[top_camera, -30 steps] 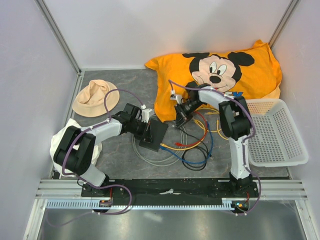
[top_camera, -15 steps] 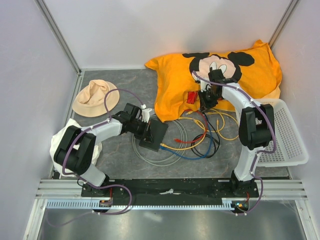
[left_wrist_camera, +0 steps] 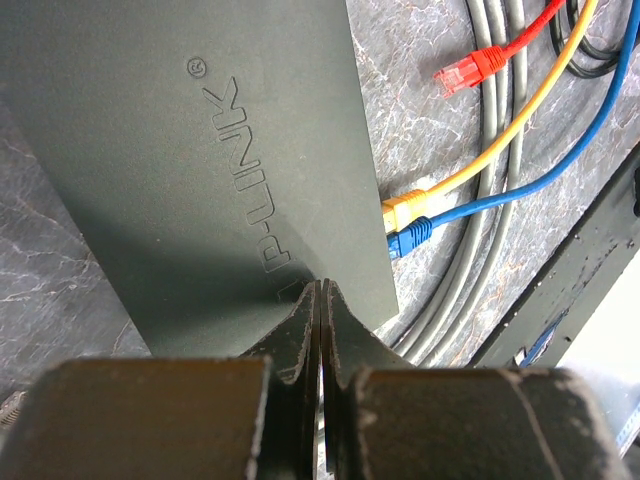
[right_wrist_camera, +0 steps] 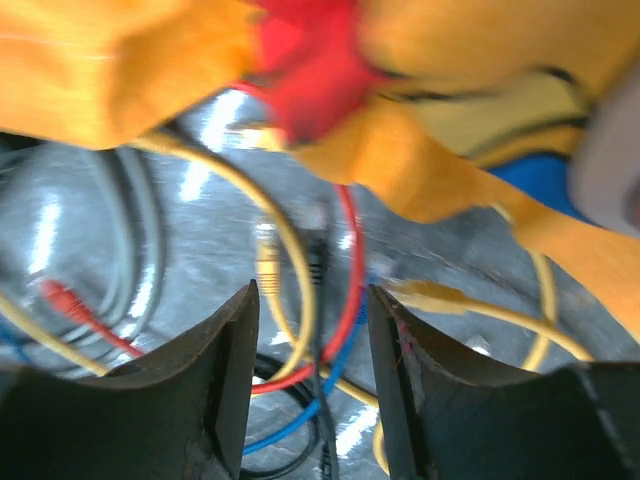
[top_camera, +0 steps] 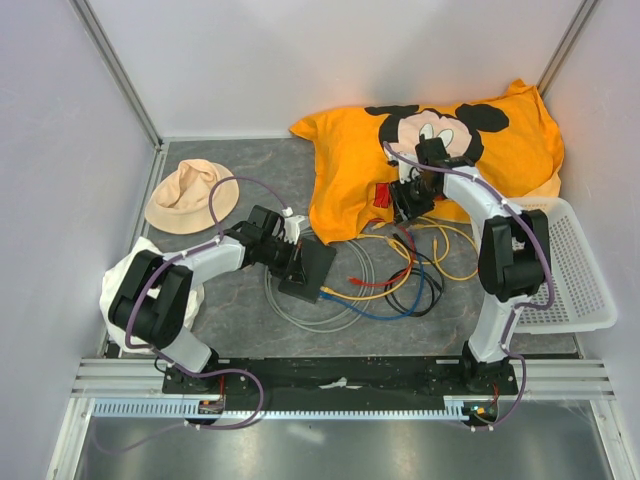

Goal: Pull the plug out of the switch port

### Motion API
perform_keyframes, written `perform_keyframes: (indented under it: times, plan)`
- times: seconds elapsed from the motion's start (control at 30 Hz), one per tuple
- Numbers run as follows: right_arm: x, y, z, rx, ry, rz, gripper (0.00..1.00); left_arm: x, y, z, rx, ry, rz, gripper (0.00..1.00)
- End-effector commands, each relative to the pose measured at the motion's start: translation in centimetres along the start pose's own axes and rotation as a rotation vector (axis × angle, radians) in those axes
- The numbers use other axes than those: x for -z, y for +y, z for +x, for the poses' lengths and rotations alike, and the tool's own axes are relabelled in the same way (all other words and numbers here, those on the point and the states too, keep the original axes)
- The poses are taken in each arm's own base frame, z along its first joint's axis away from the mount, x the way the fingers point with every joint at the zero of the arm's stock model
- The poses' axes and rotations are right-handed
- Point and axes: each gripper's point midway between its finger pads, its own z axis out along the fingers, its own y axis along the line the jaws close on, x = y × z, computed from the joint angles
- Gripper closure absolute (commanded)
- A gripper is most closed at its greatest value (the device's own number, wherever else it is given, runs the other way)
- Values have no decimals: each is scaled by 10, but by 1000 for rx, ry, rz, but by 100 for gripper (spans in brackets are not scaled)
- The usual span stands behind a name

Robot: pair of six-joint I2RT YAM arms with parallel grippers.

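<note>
Evidently, yellow plug and blue plug are left in the switch; left fingers pressed together, right fingers spread.

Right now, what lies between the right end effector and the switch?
Top view: between right end effector and switch lie the orange cushion's lower edge and loose coloured cables.
</note>
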Motion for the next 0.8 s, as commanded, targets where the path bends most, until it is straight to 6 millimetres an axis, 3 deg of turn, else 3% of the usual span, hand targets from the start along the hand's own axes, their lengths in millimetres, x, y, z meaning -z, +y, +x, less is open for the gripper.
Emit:
perform_keyframes:
  times: [0.0,0.1,0.13,0.23,0.3,0.33,0.4,0.43,0.5,0.53,0.6,0.67,0.77]
  plan:
    - [28,58,-28,102,-128,-251,45,6,1,-13,-31,-55,-31,98]
    - [8,109,2,135,-3,-382,55,12,2,-15,-58,-72,-48,98]
    - [-1,131,19,168,55,-405,70,15,1,-15,-61,-83,-51,98]
    - [-27,158,40,197,119,-388,91,18,0,-12,-56,-85,-47,98]
    - [-47,167,49,172,163,-390,94,20,-1,-11,-55,-93,-44,99]
    - [-50,177,38,190,147,-402,96,21,0,-11,-53,-98,-48,98]
    - [-67,183,36,194,172,-406,97,24,1,-14,-54,-115,-52,98]
    - [-69,189,23,219,149,-400,97,26,3,-15,-44,-121,-57,98]
    - [-86,192,22,223,177,-405,98,30,4,-17,-42,-135,-63,98]
    - [-88,197,6,238,147,-411,98,31,6,-16,-36,-138,-66,98]
    - [-104,198,2,237,156,-409,98,34,6,-14,-26,-143,-69,98]
    - [-107,199,-17,254,114,-402,99,37,9,-11,-8,-146,-75,98]
    - [-112,200,-21,276,110,-412,100,39,17,-11,30,-155,-90,98]
